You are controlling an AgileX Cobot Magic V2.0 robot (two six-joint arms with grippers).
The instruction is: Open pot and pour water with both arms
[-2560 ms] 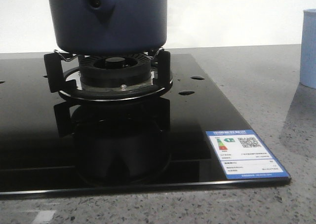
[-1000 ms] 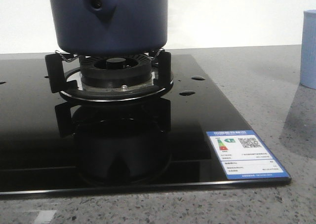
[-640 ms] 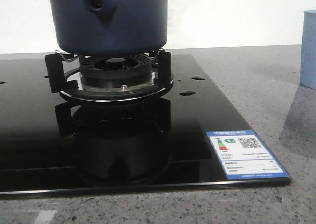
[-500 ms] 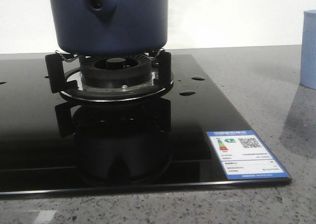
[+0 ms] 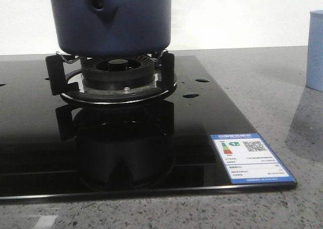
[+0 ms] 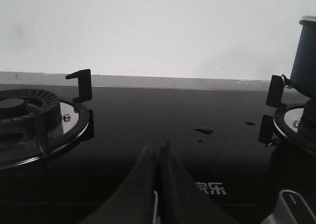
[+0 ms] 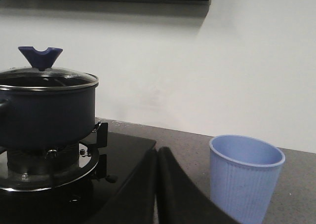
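While the grey speckled table (image 5: pixel 262 77) carries everything, most of it is taken up by a glossy black stove top (image 5: pixel 126 138) whose front right corner sits near the table's front edge. On the stove's right-hand burner (image 5: pixel 117 72), raised on black pot supports (image 5: pixel 54 72), stands the pot (image 5: pixel 113 22), dark navy blue and round, with a rounded handle lug (image 5: pixel 99 2) pierced by a small hole facing forward. In the right wrist view the pot (image 7: pixel 47 113) wears a glass lid (image 7: pixel 47 78) with a metal rim and a blue forked knob (image 7: pixel 40 56), seated flat on the pot's rim. A second burner (image 6: pixel 29 120) sits uncovered towards the stove's left side, well apart from the pot. A pale blue ribbed cup (image 7: pixel 245 177) stands upright on the bare table beyond the stove's right edge, apart from it. A blue and white energy label (image 5: pixel 252 157) is stuck at the stove's front right corner. Small droplets (image 5: pixel 197 87) lie on the glass to the right of the pot.

The left claw (image 6: pixel 158 157) is pressed together with nothing between its fingers, low over the stove between the two burners. The right claw (image 7: pixel 157 160) is likewise pressed together and empty, between the pot and the cup, touching neither.
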